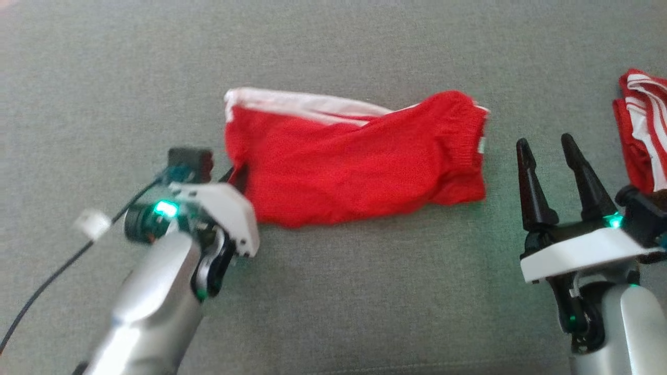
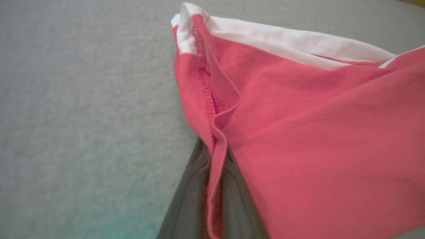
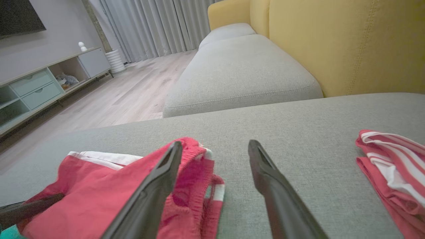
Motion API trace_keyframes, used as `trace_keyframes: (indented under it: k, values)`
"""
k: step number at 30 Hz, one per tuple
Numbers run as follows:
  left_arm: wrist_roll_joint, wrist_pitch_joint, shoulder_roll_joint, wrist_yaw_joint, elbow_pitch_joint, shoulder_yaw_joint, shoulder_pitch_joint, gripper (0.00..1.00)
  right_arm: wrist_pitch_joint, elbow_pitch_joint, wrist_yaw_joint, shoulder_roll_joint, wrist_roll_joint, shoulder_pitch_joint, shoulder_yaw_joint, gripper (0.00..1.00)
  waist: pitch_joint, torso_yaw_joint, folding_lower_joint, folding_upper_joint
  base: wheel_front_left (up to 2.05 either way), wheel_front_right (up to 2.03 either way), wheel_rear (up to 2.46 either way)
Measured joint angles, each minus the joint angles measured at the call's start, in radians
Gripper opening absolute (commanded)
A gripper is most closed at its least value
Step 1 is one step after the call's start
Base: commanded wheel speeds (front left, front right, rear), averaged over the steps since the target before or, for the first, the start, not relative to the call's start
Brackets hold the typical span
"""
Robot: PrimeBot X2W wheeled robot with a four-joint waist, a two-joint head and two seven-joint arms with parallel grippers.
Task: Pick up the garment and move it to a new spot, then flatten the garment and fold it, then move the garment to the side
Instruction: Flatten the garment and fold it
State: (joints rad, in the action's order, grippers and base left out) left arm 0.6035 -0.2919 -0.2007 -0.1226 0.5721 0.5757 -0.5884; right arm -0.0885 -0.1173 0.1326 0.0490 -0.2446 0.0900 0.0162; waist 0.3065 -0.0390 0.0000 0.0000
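The garment (image 1: 354, 166) is a pair of red shorts with a white side stripe, lying folded across the grey sofa cushion (image 1: 333, 291). My left gripper (image 1: 237, 174) is at its left leg hem. In the left wrist view the two dark fingers (image 2: 191, 186) are shut on a raised fold of the red hem (image 2: 217, 156) of the garment (image 2: 315, 132). My right gripper (image 1: 544, 143) stands open just right of the elastic waistband, apart from it. In the right wrist view the right gripper (image 3: 215, 147) has nothing between its fingers, and the garment (image 3: 93, 186) lies to its left.
Another red and white striped cloth (image 1: 643, 130) lies folded at the right edge, also in the right wrist view as the striped cloth (image 3: 391, 166). A yellow backrest (image 3: 348, 43) rises behind the cushion. Wooden floor (image 3: 126, 89) and a low cabinet (image 3: 36, 86) lie beyond.
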Motion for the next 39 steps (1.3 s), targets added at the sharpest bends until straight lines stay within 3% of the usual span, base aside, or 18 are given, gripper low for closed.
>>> trace_keyframes:
  k: [7,8,9,10,13,16,22,31,39]
  values:
    - [0.026,-0.01,-0.072,-0.103,-0.192,-0.045,0.173,0.0,-0.021,0.002,0.0,0.0,0.013,-0.009,0.006,1.0,-0.024,0.01,0.0,0.0,0.0,0.0,0.0]
    - [0.034,-0.01,-0.075,-0.111,-0.21,-0.054,0.193,0.2,-0.027,0.002,0.0,0.0,0.017,-0.016,0.006,1.0,-0.027,0.009,0.0,0.0,0.0,0.0,0.0]
    - [0.039,-0.004,-0.079,-0.123,-0.227,-0.059,0.213,0.76,-0.027,0.003,0.0,0.0,0.017,-0.025,0.005,1.0,-0.03,0.008,0.0,0.0,0.0,0.0,0.0]
    - [0.039,0.013,-0.081,-0.132,-0.241,-0.065,0.231,1.0,-0.028,0.003,0.0,0.0,0.017,-0.031,0.004,1.0,-0.032,0.007,0.0,0.0,0.0,0.0,0.0]
    - [0.039,0.083,-0.081,-0.167,-0.269,-0.095,0.284,1.0,-0.036,0.003,0.0,-0.001,0.019,-0.043,0.0,1.0,-0.04,0.004,0.0,0.0,0.0,0.0,0.0]
    - [0.023,0.218,-0.081,-0.202,-0.296,-0.136,0.325,1.0,-0.045,-0.012,0.0,-0.001,0.03,-0.042,-0.006,1.0,-0.048,0.002,0.0,0.0,0.0,0.0,0.0]
    - [-0.074,0.501,-0.089,-0.202,-0.359,-0.17,0.329,1.0,-0.066,-0.051,0.0,-0.001,0.052,-0.042,-0.021,1.0,-0.057,0.013,0.0,0.0,0.0,0.0,0.0]
    - [-0.236,0.544,-0.134,-0.206,-0.455,-0.179,0.33,1.0,-0.105,-0.124,0.0,-0.001,0.08,-0.041,-0.031,1.0,-0.059,0.029,-0.0001,0.0,0.0,0.0,0.0]
    - [-0.242,0.544,-0.139,-0.206,-0.457,-0.162,0.331,1.0,-0.114,-0.134,0.0,-0.001,0.08,-0.042,-0.045,1.0,-0.057,0.03,0.0,0.0,0.0,0.0,0.0]
